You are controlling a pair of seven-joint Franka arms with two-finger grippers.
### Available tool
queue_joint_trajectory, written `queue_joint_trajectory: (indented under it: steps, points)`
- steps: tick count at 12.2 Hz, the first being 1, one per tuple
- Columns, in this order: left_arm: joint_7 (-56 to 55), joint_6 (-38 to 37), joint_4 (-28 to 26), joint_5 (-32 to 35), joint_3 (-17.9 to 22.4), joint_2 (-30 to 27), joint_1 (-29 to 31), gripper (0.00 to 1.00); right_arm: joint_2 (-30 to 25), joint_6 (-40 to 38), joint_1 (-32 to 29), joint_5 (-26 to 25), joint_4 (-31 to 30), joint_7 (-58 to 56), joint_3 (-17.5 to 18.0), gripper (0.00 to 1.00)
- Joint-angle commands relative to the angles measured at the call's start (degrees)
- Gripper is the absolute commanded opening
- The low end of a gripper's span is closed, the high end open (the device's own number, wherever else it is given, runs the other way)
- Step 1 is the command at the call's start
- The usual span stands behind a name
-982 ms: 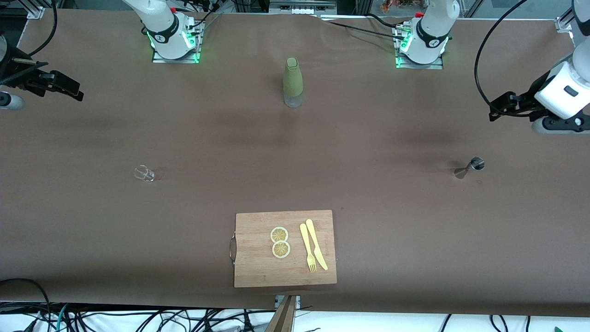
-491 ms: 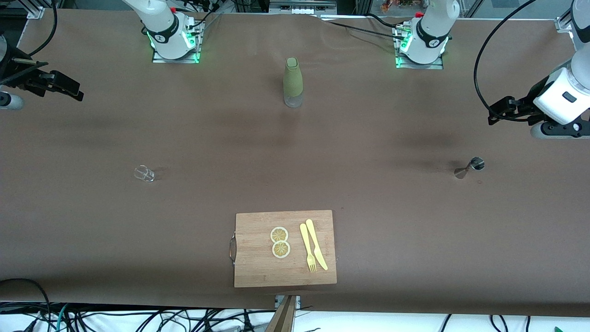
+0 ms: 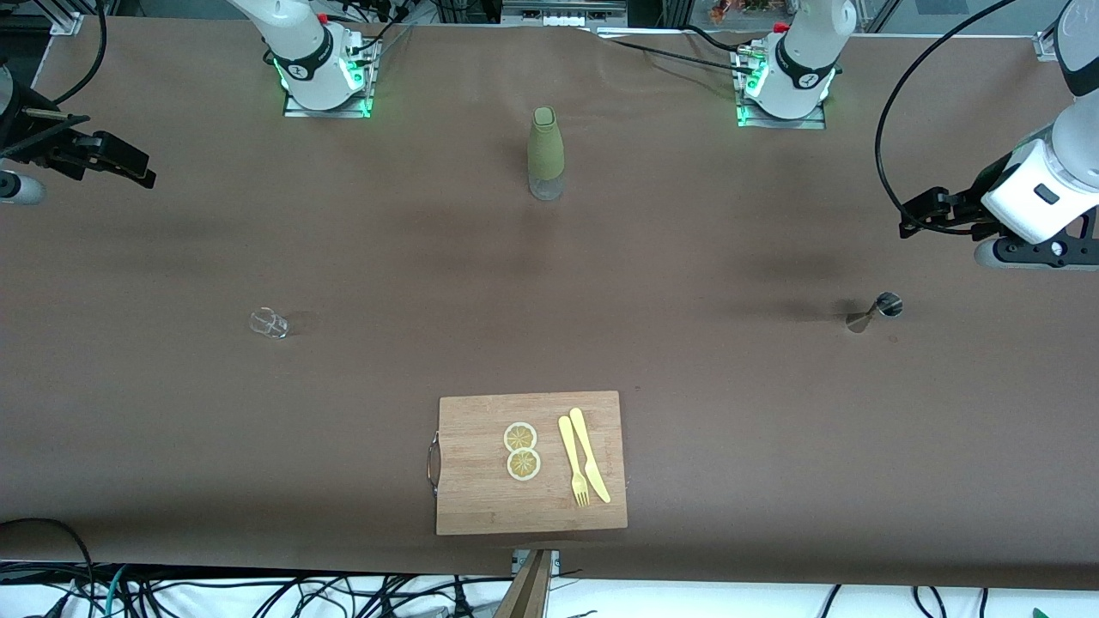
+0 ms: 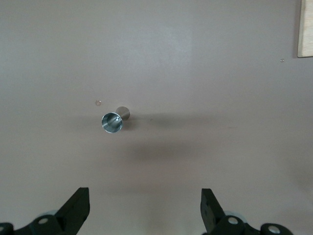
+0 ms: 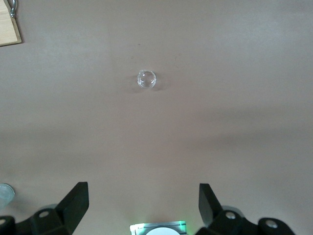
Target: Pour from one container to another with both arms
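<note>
A small steel jigger (image 3: 876, 311) stands toward the left arm's end of the table; in the left wrist view the jigger (image 4: 113, 120) shows its open mouth. A small clear glass (image 3: 269, 323) stands toward the right arm's end, and the right wrist view shows this glass (image 5: 146, 79) too. My left gripper (image 3: 910, 223) hangs open over bare table, up in the air and apart from the jigger; nothing is between the left gripper's (image 4: 145, 196) fingers. My right gripper (image 3: 144, 174) waits open over the table's end, and this right gripper (image 5: 143, 193) holds nothing.
A green-sleeved bottle (image 3: 545, 153) stands upright between the two arm bases. A wooden cutting board (image 3: 481, 489) lies near the front edge with two lemon slices (image 3: 521, 451), a yellow fork (image 3: 573, 459) and a yellow knife (image 3: 591, 453).
The left gripper has come down and shifted a little toward the jigger. The right arm, the jigger and the glass have not moved.
</note>
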Motion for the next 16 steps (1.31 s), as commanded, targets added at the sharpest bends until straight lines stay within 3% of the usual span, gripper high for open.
queue_joint_trajectory:
  steps: [1, 5, 11, 14, 16]
  points:
    - [2.39, -1.64, 3.56, -1.42, 0.12, 0.35, 0.32, 1.0, 0.91, -2.29, 0.2, -0.16, 0.89, -4.6, 0.46, 1.0]
    - [9.85, -2.79, 4.44, -1.25, 0.64, 0.71, 1.63, 1.0, 1.26, -2.65, 0.55, -0.24, 0.98, -9.88, 0.46, 1.0]
    - [21.97, -2.61, 4.44, -2.03, 0.64, 0.8, 8.57, 1.0, 3.45, -2.38, -0.76, -0.68, 1.24, -34.82, -1.21, 1.0]
    - [29.87, -2.26, 4.53, -5.28, 0.64, 2.02, 13.4, 1.0, 6.61, -1.59, -1.03, 0.63, 2.46, -50.38, -5.41, 1.0]
    - [34.71, -2.35, 4.44, -5.38, 0.64, 2.03, 14.99, 1.0, 9.16, -1.68, -1.03, 5.88, 3.43, -60.39, -9.45, 1.0]
